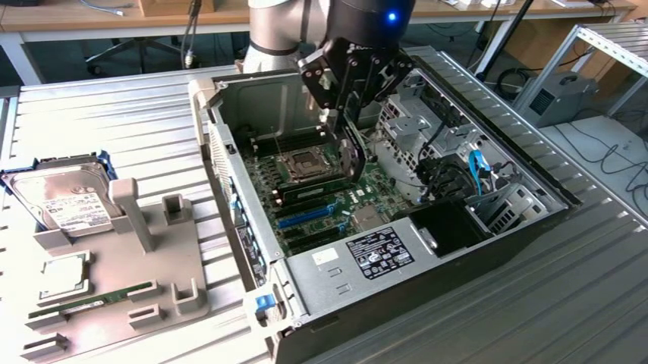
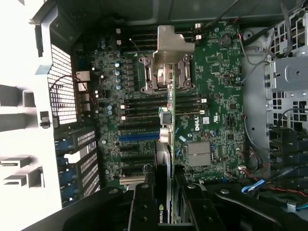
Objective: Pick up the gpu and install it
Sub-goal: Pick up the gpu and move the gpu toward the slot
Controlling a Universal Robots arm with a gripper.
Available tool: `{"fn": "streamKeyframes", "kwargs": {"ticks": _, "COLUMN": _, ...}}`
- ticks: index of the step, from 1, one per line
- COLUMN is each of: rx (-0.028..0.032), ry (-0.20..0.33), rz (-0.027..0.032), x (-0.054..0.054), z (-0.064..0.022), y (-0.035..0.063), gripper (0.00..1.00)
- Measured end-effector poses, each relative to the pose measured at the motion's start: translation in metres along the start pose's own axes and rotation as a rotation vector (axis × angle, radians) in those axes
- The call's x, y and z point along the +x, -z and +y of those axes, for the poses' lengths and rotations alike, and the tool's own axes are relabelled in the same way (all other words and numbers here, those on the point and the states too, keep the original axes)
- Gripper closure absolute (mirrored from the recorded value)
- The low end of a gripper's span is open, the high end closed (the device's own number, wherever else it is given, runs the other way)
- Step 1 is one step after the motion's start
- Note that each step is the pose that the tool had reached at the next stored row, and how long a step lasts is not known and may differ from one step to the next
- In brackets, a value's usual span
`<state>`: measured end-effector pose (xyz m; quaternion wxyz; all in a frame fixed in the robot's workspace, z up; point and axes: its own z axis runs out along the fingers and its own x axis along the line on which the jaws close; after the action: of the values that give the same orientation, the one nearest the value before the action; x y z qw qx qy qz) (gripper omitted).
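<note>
The exterior camera is looking down aslant, from well back, at the computer case point(image 1: 231, 155) on the desk point(image 1: 132, 114). The wrist camera is peering straight into it, close, past the tool point(image 2: 166, 192); both are showing the motherboard point(image 2: 216, 96).

Ribbed grey metal tabletop point(image 1: 121, 114) spans the foreground, evenly lit, no hard shadows. Behind it stands a long wooden desk point(image 1: 71, 15) on white legs, with a swivel-chair base point(image 1: 127, 51) on the dark floor point(image 1: 51, 61) beneath. At the exterior view's right: an aluminium profile frame point(image 1: 612, 45), a grey box unit point(image 1: 560, 97) beside it, black cables point(image 1: 612, 159) looping over a paler surface.
</note>
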<state>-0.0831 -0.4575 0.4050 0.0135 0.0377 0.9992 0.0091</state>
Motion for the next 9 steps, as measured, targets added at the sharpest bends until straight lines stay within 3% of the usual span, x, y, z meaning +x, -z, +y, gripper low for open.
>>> {"fn": "streamKeyframes", "kwargs": {"ticks": 9, "rx": 0.0001, "ry": 0.0, "rz": 0.0, "x": -0.015, "z": 0.0011, "y": -0.0036, "gripper": 0.74}}
